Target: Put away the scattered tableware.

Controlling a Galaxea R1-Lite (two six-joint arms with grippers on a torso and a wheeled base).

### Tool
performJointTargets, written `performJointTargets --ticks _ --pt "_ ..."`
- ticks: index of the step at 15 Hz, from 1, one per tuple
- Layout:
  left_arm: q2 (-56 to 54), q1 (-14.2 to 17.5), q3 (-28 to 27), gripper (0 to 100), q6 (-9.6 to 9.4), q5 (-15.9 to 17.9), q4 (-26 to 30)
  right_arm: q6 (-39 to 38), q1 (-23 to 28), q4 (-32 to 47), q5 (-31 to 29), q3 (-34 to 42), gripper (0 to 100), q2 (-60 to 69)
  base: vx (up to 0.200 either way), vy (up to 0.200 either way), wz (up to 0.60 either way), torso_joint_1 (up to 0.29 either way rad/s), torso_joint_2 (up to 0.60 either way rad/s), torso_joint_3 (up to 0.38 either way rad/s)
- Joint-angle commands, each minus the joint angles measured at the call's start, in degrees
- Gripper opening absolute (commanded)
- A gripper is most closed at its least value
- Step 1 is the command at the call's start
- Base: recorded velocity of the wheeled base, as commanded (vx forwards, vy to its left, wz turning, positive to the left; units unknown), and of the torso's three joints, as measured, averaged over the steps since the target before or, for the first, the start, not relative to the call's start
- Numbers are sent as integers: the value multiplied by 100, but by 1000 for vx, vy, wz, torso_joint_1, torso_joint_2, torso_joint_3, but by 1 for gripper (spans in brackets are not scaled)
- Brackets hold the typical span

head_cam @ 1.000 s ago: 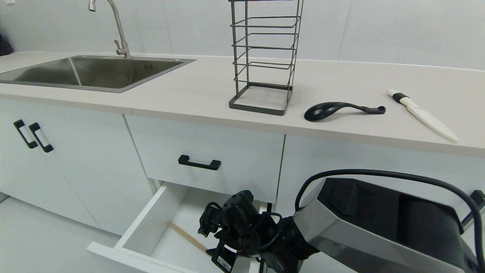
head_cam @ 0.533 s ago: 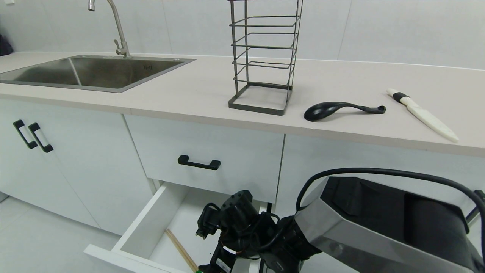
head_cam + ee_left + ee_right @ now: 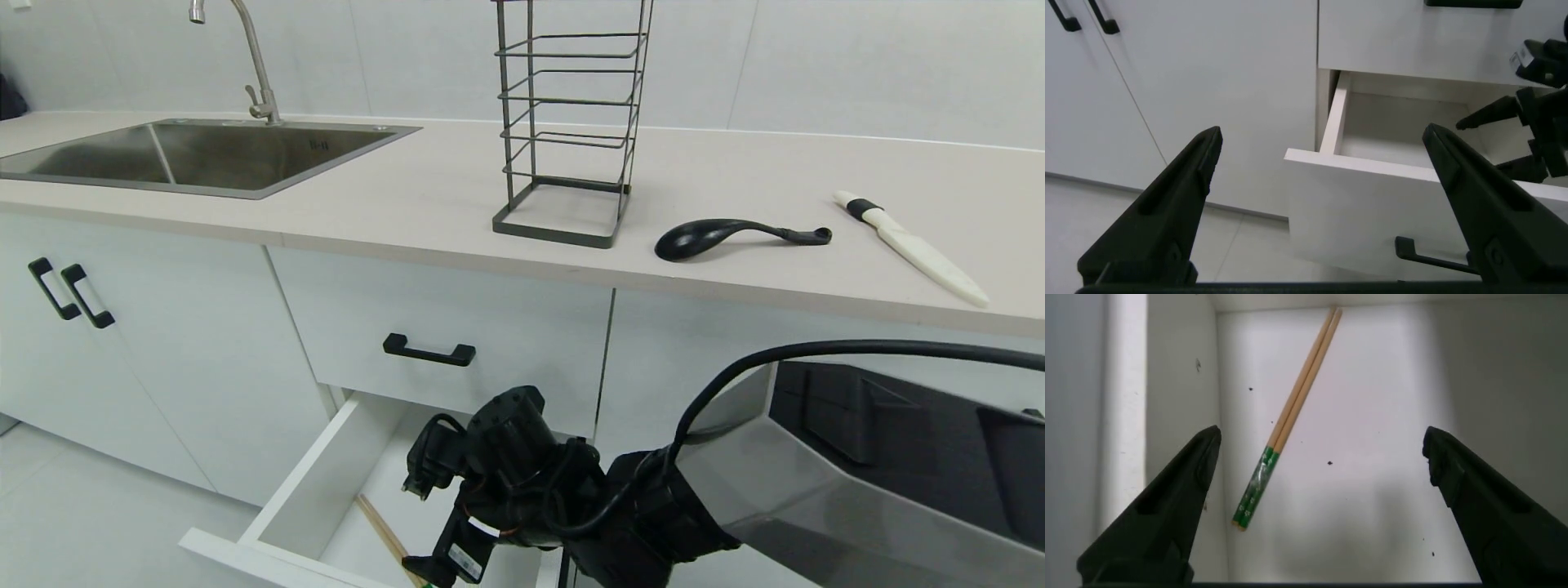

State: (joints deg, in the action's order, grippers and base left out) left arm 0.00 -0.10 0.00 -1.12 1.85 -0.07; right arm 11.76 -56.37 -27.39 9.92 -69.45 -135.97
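wooden chopsticks with green-wrapped ends (image 3: 1288, 416): released, flat on floor of open white drawer (image 3: 302, 482), lower centre | right gripper (image 3: 1320, 437): spread, empty, risen a little above them | left gripper (image 3: 1320, 135): spread | left to store: black curved spoon (image 3: 710, 235), white knife (image 3: 910, 249), right on countertop

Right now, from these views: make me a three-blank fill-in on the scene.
The chopsticks lie inside the open ____.
On the counter, the black spoon lies between the wire rack and the white ____.
The right pincer hangs above the chopsticks with its jaws ____.
Missing: drawer; knife; open.
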Motion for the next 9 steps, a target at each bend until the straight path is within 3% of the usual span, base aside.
performJointTargets --ticks 1,9 --pt "0 1 0 100 -2 -1 -1 1 -58 -21 1 19 100 317 0 0 0 0 0 0" --pt "0 1 0 100 -2 -1 -1 28 -173 -73 -34 714 100 1345 0 0 0 0 0 0"
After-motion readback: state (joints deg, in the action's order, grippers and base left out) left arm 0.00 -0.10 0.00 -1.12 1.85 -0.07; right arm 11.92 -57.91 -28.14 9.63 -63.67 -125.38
